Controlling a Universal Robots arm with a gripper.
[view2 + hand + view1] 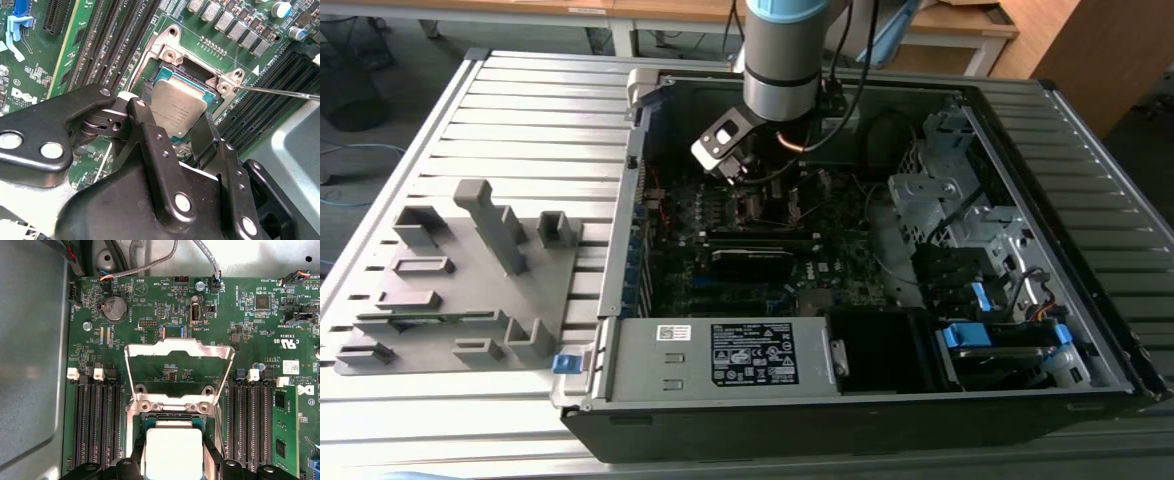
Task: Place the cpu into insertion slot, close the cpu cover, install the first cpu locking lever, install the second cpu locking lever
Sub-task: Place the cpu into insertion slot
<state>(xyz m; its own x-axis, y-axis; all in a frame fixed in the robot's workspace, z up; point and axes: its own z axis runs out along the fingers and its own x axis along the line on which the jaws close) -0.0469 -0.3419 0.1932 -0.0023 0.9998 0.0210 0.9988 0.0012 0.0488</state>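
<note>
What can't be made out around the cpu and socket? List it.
The insertion slot contacts: mostly covered by the cpu in both wrist views.
The cpu's near edge: behind the gripper in the second wrist view.
The insertion slot in the exterior view: too small to make out below the arm.

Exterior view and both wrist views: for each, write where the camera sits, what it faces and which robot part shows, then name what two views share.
Exterior view: off the arm, looking down into the open computer case; arm shows.
First wrist view: on the wrist, facing the open cpu cover; gripper shows.
Second wrist view: on the wrist, facing the insertion slot; gripper shows.
Shared: both wrist views show the gripped cpu.
</note>
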